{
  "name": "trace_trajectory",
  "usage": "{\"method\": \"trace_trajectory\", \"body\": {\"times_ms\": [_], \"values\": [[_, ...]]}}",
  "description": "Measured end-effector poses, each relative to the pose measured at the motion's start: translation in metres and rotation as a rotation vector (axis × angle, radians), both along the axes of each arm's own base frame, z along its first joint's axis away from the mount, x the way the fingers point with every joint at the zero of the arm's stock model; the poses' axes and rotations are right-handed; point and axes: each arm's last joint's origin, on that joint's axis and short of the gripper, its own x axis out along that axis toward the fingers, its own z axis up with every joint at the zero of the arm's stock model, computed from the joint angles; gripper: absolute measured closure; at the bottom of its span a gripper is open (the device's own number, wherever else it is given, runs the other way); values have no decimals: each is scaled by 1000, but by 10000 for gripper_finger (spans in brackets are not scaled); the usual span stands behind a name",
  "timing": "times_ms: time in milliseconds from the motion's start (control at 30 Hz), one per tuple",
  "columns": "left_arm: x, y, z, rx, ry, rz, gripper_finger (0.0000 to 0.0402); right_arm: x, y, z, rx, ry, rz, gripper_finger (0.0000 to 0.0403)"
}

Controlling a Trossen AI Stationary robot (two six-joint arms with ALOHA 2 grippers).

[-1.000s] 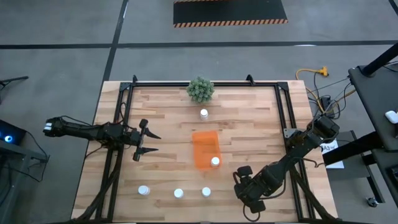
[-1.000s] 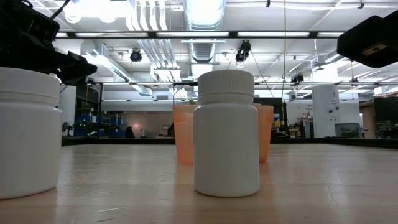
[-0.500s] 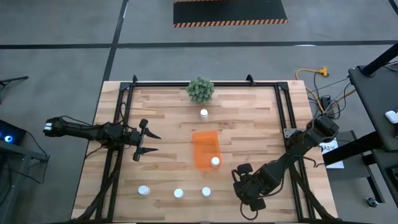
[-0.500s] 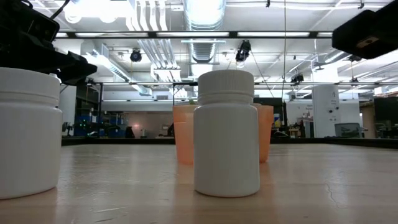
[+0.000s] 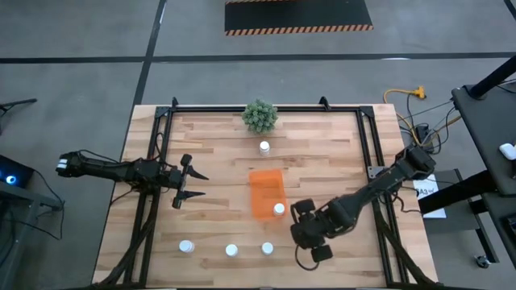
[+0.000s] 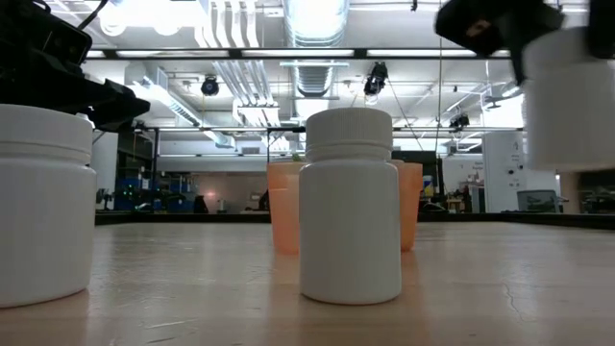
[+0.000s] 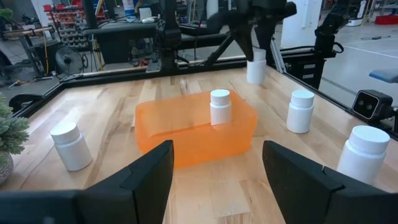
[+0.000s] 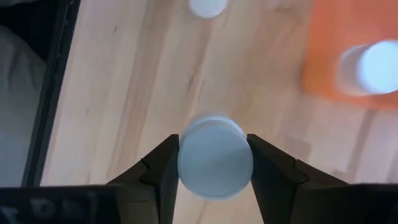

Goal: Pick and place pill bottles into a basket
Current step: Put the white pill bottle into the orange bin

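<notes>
Top-down, table-level and wrist views of the two-arm station. The right gripper [image 5: 310, 235] hung above the wooden table [image 5: 210, 161], its fingers [image 8: 163, 168] closed on the sides of a held pill bottle [image 8: 215, 155], which was lifted clear of the boards, as the table-level view confirmed [image 6: 569, 96]. Just beside this gripper, toward the table's middle, stood the basket [image 5: 267, 193], a translucent orange bin; one bottle in the basket [image 5: 279, 209] occupied the corner nearest the gripper. A row of three bottles stood along the table edge beside the right gripper: the nearest bottle [image 5: 267, 248], the middle bottle [image 5: 231, 250] and the farthest bottle [image 5: 186, 246], all upright and apart from one another. Beyond the basket from the right gripper, a sixth bottle [image 5: 264, 147] stood near a small green plant [image 5: 260, 115]. The left gripper [image 5: 188, 184] waited above the table, well apart from the basket, with its fingers [image 7: 146, 177] partly open and nothing between them; the basket lay ahead of it [image 7: 186, 134].
</notes>
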Motion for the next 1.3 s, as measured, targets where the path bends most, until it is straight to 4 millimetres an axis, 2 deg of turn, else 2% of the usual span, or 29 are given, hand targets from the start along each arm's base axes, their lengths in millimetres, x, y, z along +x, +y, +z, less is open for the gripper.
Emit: {"method": "trace_trajectory", "body": {"times_ms": [467,900,1067,1300], "values": [[0,0,0,0,0,0,173,34,-51,31,-31,-87,6,254],[0,0,0,0,0,0,173,48,-98,34,-52,-76,-67,253],[0,0,0,0,1,0,173,51,-110,40,-54,-86,-92,253],[0,0,0,0,0,-1,173,53,-116,43,-55,-95,-103,253]]}}
